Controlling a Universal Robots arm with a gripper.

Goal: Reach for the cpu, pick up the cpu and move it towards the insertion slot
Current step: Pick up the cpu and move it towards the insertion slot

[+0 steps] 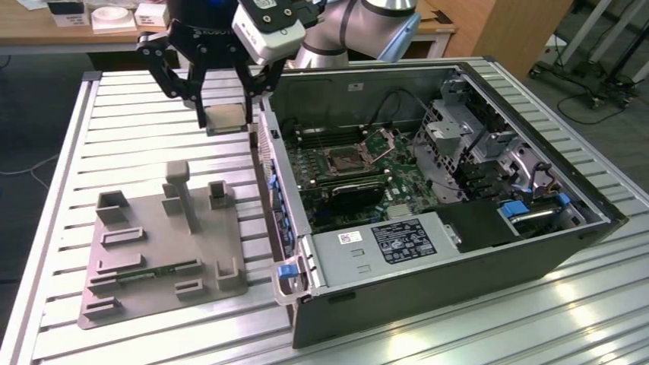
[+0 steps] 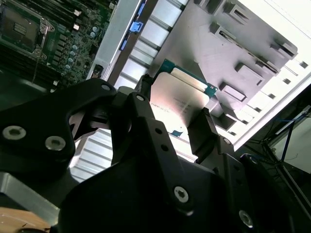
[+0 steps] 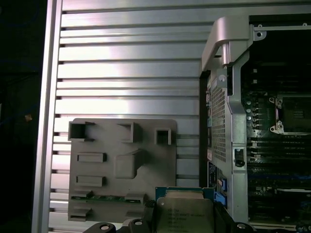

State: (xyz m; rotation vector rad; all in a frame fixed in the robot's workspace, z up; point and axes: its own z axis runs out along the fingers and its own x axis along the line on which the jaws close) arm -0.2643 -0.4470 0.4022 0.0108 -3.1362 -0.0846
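You're holding the cpu [image 2: 182,104] off the slatted table [image 1: 132,114], near its edge by the arm's base, just outside the open computer case [image 1: 457,281]; the gripper [image 1: 227,112] fingers [image 2: 206,133] are pinching its opposite edges. It's likely handling light, stiff, slick on top and fragile underneath, so an edge grip is suiting it. In the case, the insertion slot [image 1: 343,160] is sitting plate-up, seemingly empty; the grey fixture tray [image 1: 152,228] is carrying a green memory stick [image 3: 104,197].

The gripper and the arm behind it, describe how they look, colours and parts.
The gripper is black, with angular linked jaws fastened by silver screws. A white camera box sits beside it. The arm is silver-grey tubing with a blue joint cap.
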